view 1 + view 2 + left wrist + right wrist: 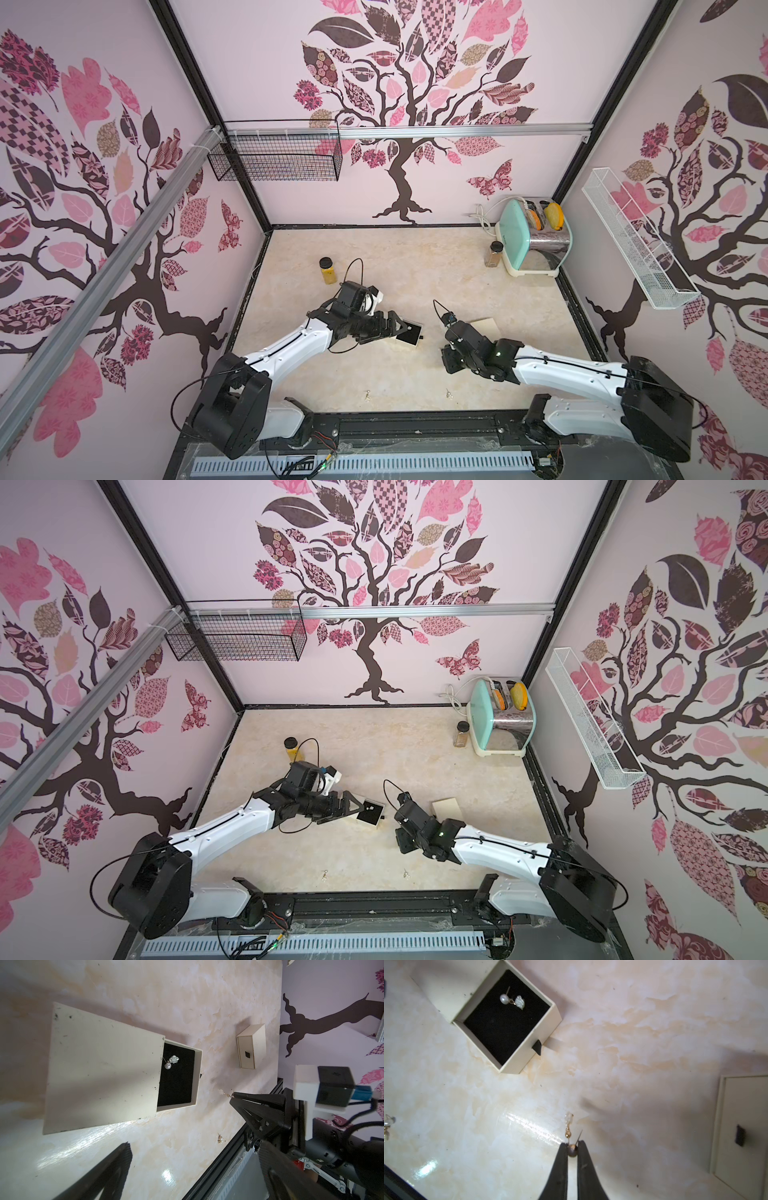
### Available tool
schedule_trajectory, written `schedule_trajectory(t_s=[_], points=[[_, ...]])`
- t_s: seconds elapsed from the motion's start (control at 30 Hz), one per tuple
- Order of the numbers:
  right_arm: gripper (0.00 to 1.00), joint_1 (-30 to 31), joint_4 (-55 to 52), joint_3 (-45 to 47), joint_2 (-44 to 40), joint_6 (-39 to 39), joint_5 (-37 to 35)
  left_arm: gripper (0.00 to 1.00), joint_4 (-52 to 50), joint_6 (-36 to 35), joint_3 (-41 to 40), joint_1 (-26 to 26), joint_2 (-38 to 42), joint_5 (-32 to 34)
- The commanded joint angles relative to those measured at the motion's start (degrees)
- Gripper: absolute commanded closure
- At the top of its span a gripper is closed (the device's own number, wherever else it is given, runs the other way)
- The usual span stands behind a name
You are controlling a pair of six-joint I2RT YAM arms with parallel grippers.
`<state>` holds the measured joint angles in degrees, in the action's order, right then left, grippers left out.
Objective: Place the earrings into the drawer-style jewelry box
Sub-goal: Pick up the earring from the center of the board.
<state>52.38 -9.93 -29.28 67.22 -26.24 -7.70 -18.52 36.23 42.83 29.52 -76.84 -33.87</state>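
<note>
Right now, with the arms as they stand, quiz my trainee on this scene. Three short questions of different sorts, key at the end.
1. True or false: the jewelry box drawer is pushed shut.
2. What is the right gripper shut on? A) an earring B) a ring C) nothing
3. How many earrings lie loose on the table near the arms' bases, in both top views?
Key: 1 false, it is pulled open; 2 A; 3 two loose earrings.
</note>
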Motion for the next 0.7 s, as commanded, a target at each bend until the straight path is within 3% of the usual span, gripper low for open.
schedule_trajectory(t_s=[0.0,0.2,0.43,0.67], points=[[0.91,0.2,9.4,2.4,-3.7,4.5,-0.1,0.02,2.1,0.0,1.1,-0.8,-0.2,-2.6],[0.93,0.3,20.0,5.8,-5.6,10.0,2.8,0.04,5.6,1.0,1.1,-1.0,-0.6,-8.6],[0.97,2.6,35.1,9.3,-3.7,14.8,4.8,0.17,10.7,3.4,0.8,-1.0,-1.4,-15.7],[0.98,3.6,44.4,12.3,-2.6,19.1,6.5,0.25,13.0,4.7,0.9,-1.0,-2.5,-18.3]])
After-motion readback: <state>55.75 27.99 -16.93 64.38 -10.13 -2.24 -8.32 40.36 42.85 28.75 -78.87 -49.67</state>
